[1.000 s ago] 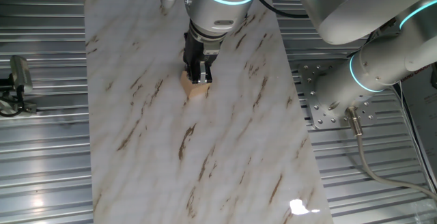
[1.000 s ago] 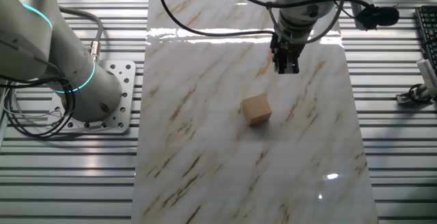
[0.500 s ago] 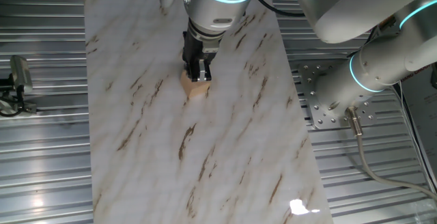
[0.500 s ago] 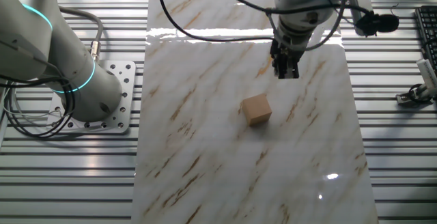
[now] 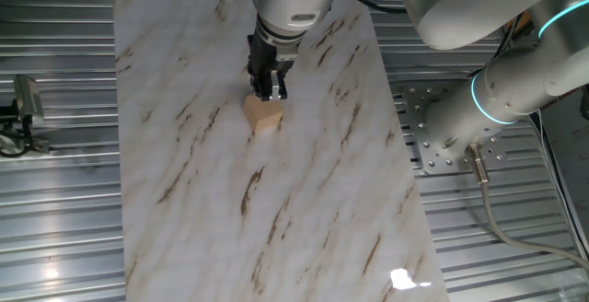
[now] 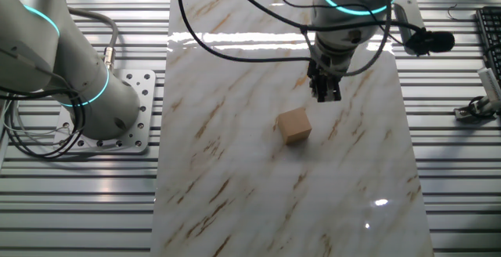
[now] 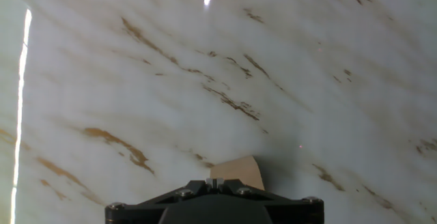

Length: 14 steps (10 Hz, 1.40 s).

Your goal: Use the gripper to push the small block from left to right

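1. Marble-patterned board (image 6: 235, 132), white with tan veins, covers the middle of the ribbed metal table (image 6: 78, 210); a bright lamp reflection sits near its lower right corner.
2. On that board stands the small block (image 6: 294, 125), a plain tan wooden cube, roughly in the middle of the slab and turned a little askew to its edges.
3. Just beyond the cube hangs the gripper (image 6: 326, 92), black and narrow, pointing straight down from a grey-white arm with a glowing cyan ring (image 6: 344, 8).
4. From the other side of the table the gripper (image 5: 268, 88) appears right above the small block (image 5: 263, 114), its tips overlapping the cube's far top edge; whether they touch the wood I cannot tell from there.
5. Seen across the board, though, a clear strip of marble shows between the fingertips and the cube, so the two are near but apart.
6. Its two fingers stand close together with nothing between them, looking closed or nearly so.
7. Looking along the hand, only the dark gripper body fills the bottom edge, and a corner of the small block (image 7: 237, 171) peeks out just above it, on the marble.
8. The same grey arm (image 6: 55, 61) with cyan rings is bolted to a perforated base plate (image 6: 137, 124) beside the board, well away from the cube.
9. Black cables (image 6: 235, 30) loop over the far end of the slab.
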Motion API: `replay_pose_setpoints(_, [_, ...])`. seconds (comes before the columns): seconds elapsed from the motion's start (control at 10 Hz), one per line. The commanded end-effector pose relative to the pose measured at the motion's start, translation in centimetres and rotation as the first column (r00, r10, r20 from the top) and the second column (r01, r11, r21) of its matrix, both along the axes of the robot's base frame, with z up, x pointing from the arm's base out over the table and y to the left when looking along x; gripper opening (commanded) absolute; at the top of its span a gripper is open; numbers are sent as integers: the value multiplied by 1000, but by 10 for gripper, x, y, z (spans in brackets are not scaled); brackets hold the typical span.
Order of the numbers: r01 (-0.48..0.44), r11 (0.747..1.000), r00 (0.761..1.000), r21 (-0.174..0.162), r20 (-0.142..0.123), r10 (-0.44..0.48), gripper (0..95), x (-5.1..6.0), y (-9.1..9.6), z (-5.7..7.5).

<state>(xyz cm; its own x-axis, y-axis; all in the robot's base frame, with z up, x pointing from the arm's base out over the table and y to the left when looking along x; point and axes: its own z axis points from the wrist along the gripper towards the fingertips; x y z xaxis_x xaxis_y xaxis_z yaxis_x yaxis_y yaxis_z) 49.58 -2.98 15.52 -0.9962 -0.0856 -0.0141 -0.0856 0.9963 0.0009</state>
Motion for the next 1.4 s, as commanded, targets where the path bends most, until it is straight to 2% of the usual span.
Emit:
replay_pose_setpoints(0.1, [-21,1000,1000,0,-2,21,0,2,-7,0])
replay_pose_setpoints(0.4, [-51,999,999,8,-9,51,0,6,-26,0])
replay_pose_setpoints(0.8, [-63,998,998,11,-1,63,0,7,-36,-9])
replay_pose_setpoints(1.4, [-82,996,997,15,1,82,0,11,-51,-16])
